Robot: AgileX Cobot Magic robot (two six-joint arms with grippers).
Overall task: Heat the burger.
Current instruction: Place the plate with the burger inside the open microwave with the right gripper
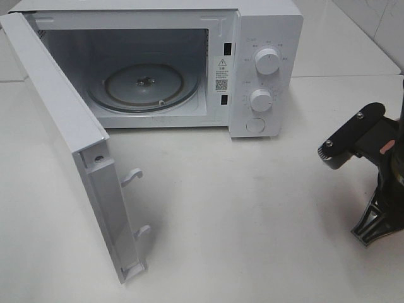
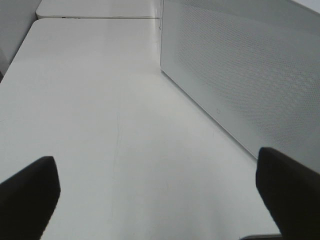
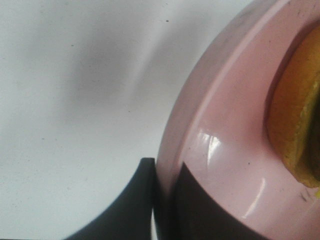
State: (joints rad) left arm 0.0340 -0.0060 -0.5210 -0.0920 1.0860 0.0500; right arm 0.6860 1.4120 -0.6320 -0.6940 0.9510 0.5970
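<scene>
In the right wrist view only an orange-yellow edge of the burger (image 3: 295,125) shows, lying on a shallow pink plate (image 3: 225,140). My right gripper (image 3: 162,175) is shut on the plate's rim, one dark finger under it and one over it. The exterior high view shows only my right arm (image 1: 369,151) at the right edge; plate and burger are out of that view. My left gripper (image 2: 157,190) is open above the bare table, with nothing between its fingers (image 2: 30,195).
A white microwave (image 1: 265,63) stands at the back with its door (image 1: 63,126) swung wide toward the front left. Its glass turntable (image 1: 144,85) holds nothing. The door's perforated outer panel (image 2: 240,75) runs beside my left gripper. The white table (image 1: 240,221) lies in front.
</scene>
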